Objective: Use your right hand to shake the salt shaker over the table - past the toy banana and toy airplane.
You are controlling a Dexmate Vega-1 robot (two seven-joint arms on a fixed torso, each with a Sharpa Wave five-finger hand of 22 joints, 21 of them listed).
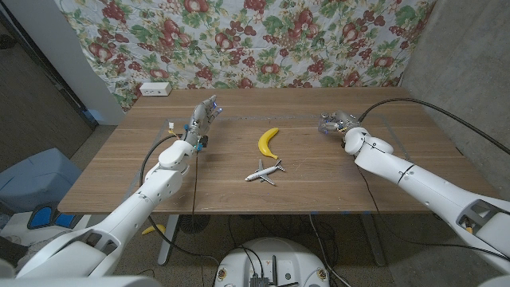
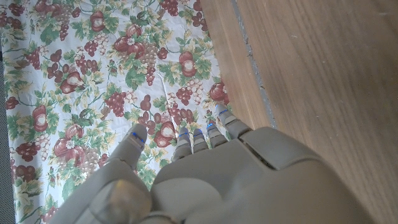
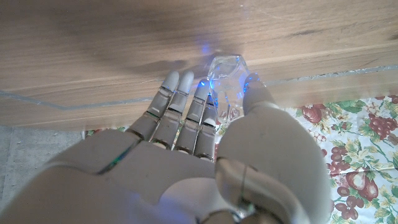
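Glass salt shaker (image 3: 227, 84) grasped by right hand (image 3: 205, 155) fingers (image 3: 186, 109); left hand (image 2: 211, 180) released

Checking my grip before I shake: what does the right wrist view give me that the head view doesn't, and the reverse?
Right wrist view alone: the clear salt shaker between the right hand's thumb and fingers, over the wood. Head view alone: the toy banana, toy airplane and the raised left hand. Both share the right hand at the shaker, the table and the floral cloth.

Wooden table (image 1: 239, 191) before a fruit-patterned floral cloth backdrop (image 1: 263, 40); grey wall (image 1: 470, 56) beside it; white box (image 1: 155, 89) at the table's far edge.
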